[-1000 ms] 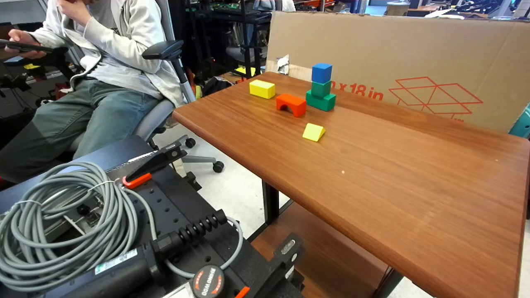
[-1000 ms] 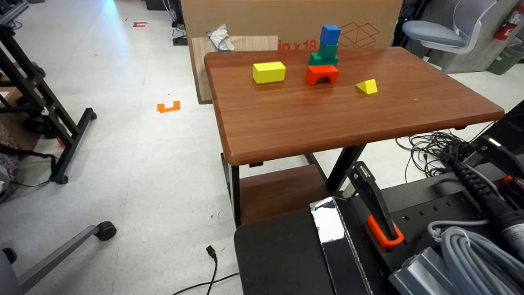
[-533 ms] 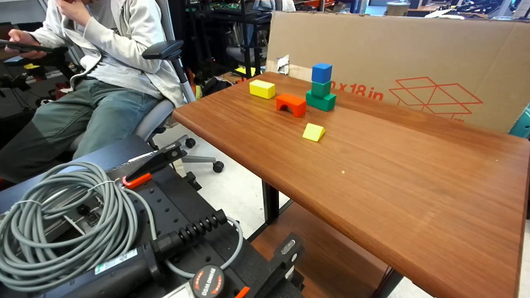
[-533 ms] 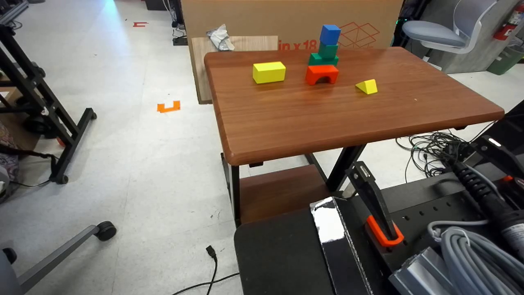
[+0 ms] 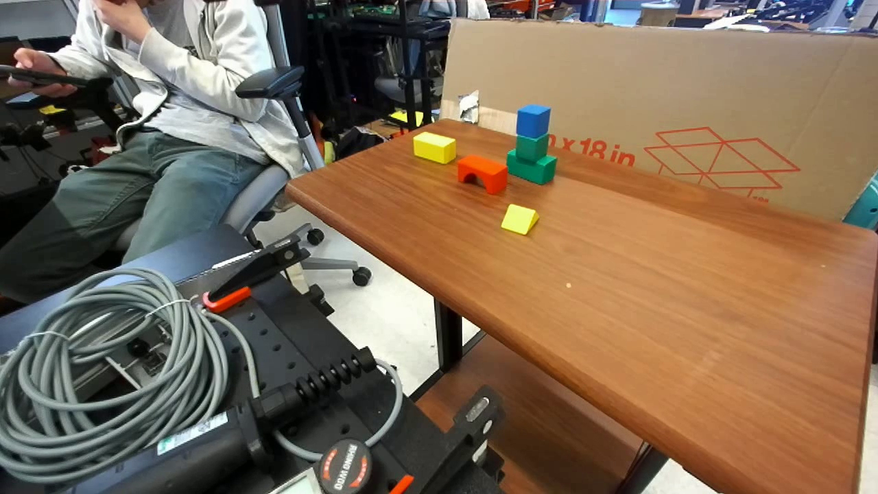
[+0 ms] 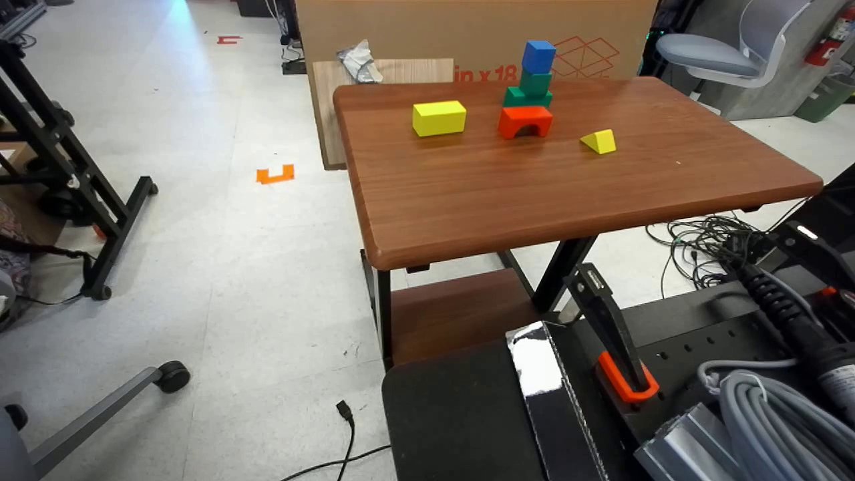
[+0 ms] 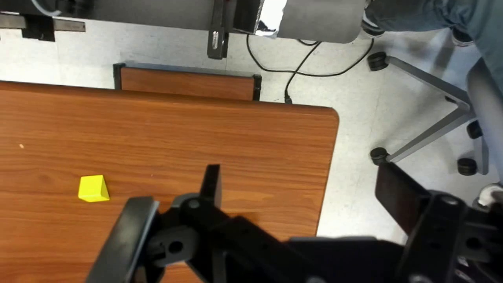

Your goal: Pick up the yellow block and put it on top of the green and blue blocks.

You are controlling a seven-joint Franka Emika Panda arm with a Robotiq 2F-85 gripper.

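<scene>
The bright yellow block (image 5: 433, 148) lies on the table's far part in both exterior views (image 6: 438, 119). To its right, the blue cube (image 5: 533, 121) sits on a small green block (image 5: 531, 147), which stands on a wider green block (image 5: 531, 168). The stack also shows in an exterior view, with the blue cube (image 6: 538, 57) on top. My gripper (image 7: 298, 169) is open and empty high above the table, its fingers (image 7: 211, 184) wide apart across the table's edge. The yellow block and the stack are out of the wrist view.
An orange arch block (image 5: 482, 173) stands close in front of the stack. A small yellow wedge (image 5: 520, 219) lies nearer and also shows in the wrist view (image 7: 93, 188). A cardboard sheet (image 5: 617, 89) stands behind the table. A person (image 5: 199, 89) sits beside it.
The blocks have not moved.
</scene>
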